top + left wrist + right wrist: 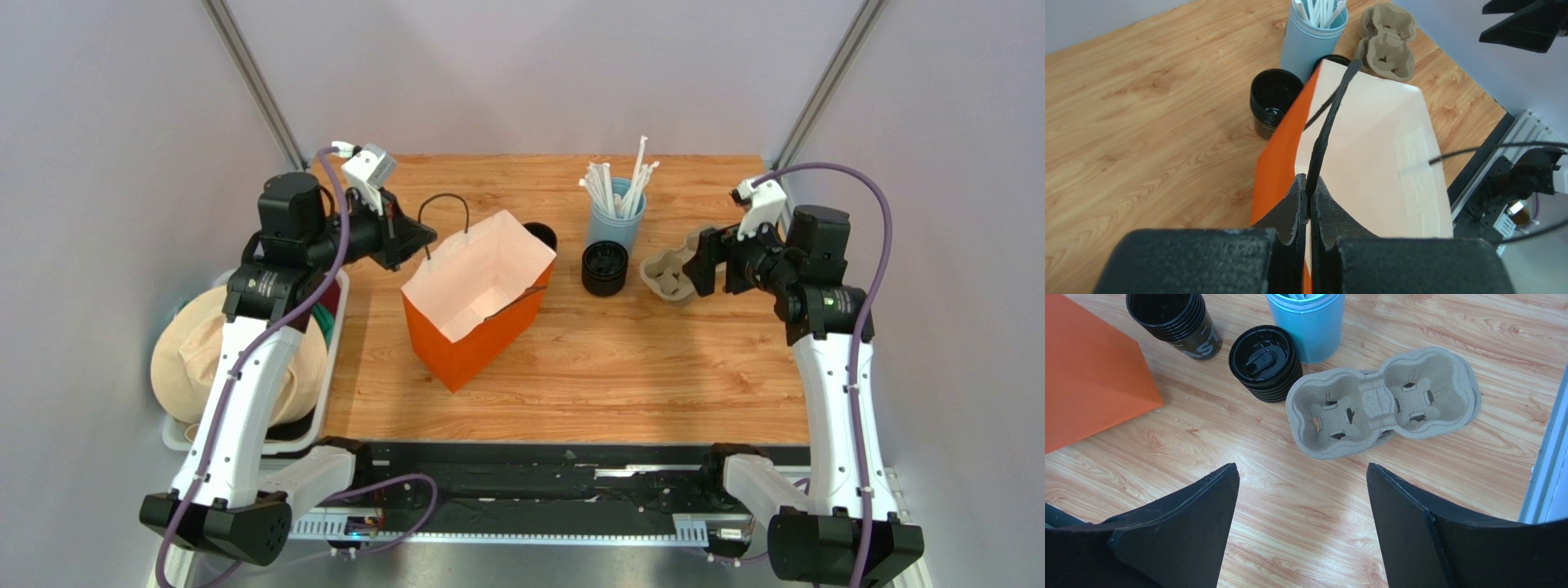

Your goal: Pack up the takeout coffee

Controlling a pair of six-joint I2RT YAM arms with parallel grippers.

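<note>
The orange paper bag stands open mid-table, pale inside. My left gripper is shut on its black handle, pinched between the fingertips in the left wrist view. The dark takeout cup stands open behind the bag's far corner, also in the left wrist view and the right wrist view; it looks ribbed, like stacked cups. A black lid tops a ribbed black stack beside it. My right gripper is open and empty, hovering near the cardboard tray; the right wrist view shows it too.
The grey-brown cardboard cup tray lies right of the lid stack. A pale blue cup of white straws stands behind them. A white bin holding a tan hat sits off the table's left edge.
</note>
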